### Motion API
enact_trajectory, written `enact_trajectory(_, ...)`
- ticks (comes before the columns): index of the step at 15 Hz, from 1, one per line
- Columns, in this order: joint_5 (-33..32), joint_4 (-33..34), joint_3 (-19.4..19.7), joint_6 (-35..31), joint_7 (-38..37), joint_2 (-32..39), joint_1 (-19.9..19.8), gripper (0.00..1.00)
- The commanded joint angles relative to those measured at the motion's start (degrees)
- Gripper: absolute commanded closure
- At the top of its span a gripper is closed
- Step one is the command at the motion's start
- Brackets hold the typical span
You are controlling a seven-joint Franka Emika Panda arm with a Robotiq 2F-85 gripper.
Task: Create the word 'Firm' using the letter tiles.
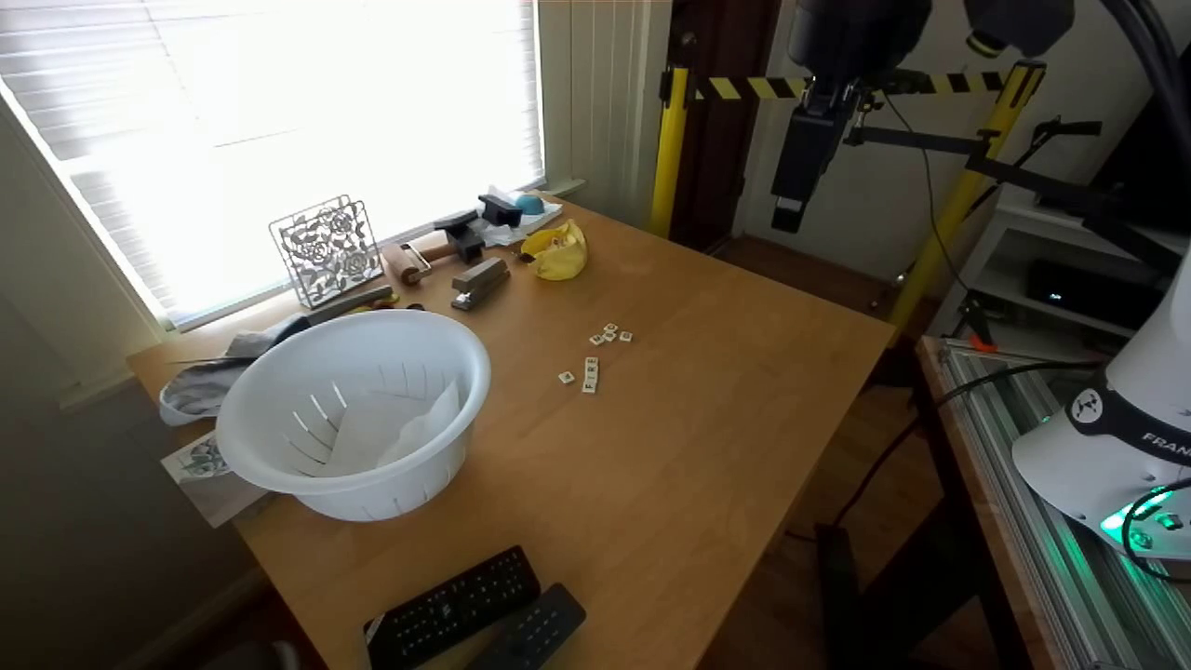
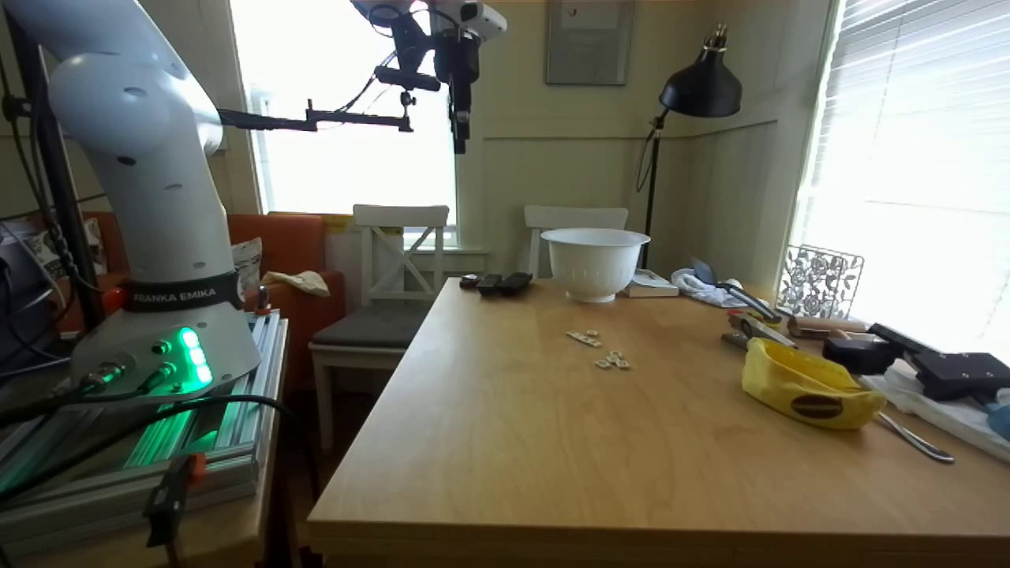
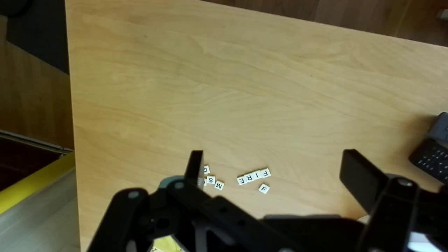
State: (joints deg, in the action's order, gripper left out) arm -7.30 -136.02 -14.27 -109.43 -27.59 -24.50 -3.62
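Well above table level: gripper, fingers spread wide apart. On table: tiles F-I-R-E, in a touching row. Just beside, loose F. Near these, tight cluster: M, S, G, plus fourth tile partly hidden behind fingers in wrist view.
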Motion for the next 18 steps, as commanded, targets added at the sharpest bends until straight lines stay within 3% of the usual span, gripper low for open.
enact_trajectory(1,-0.59,0.11,1.35,0.2,-0.5,0.18,1.52,0.0)
enact_trajectory(4,-0.59,0.11,1.35,0.2,-0.5,0.18,1.52,0.0)
enact_trajectory(7,1.12,-1.8,4.31,-2.12,0.94,-0.08,1.03,0.0)
enact_trajectory(12,0.71,-5.8,9.61,-13.57,5.85,0.57,0.17,0.0)
enact_trajectory(18,1.96,-7.25,14.45,-26.47,17.5,6.92,0.45,0.0)
